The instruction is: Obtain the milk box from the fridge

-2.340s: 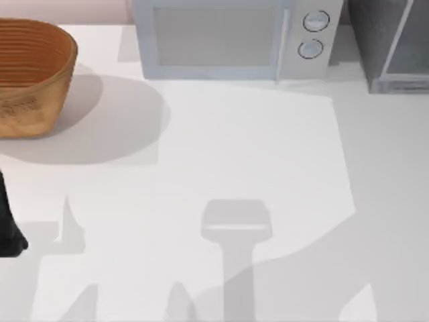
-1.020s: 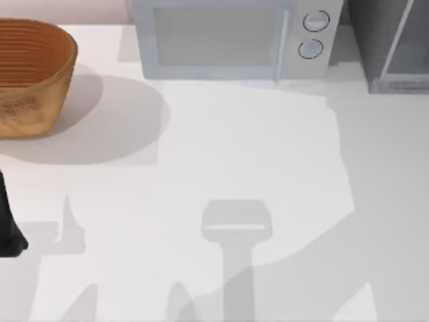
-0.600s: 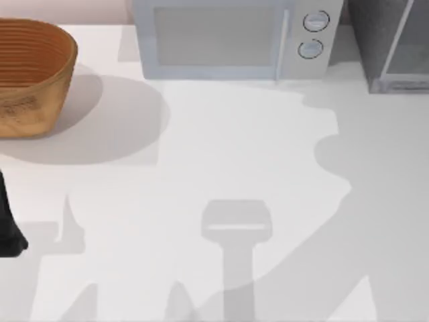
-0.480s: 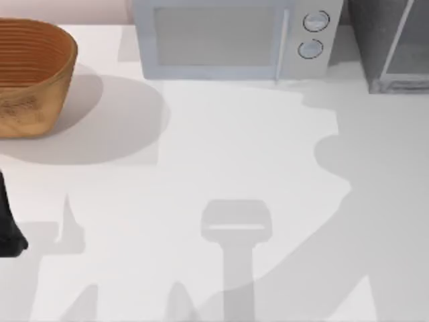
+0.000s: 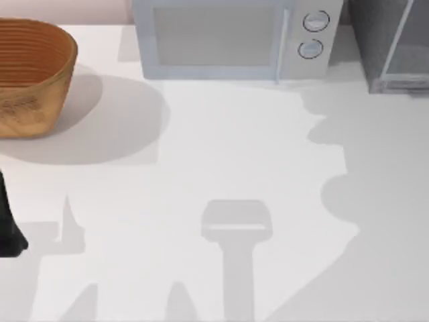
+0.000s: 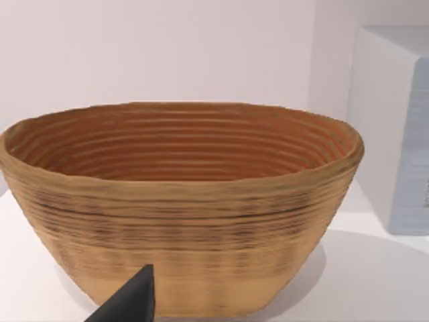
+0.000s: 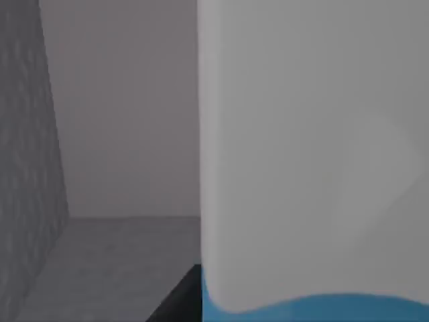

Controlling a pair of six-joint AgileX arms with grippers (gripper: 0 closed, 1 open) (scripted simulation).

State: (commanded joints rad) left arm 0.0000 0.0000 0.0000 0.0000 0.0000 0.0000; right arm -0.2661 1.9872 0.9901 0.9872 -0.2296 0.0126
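My left arm [image 5: 9, 225] sits parked at the table's left edge, one dark tool [image 6: 127, 300] fingertip apparently showing.

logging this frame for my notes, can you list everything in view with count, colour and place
basket: 1, tan woven, table's far left
microwave: 1, light grey with two round knobs, back centre
fridge: 1, dark grey speckled, pale door panel, back right
milk box: 1, white over a blue band, close before the right wrist camera, inside a grey compartment
table: 1, white, under all
left arm: 1, black, table's left edge, facing the basket
left gripper fingertip: 1, black, before the basket
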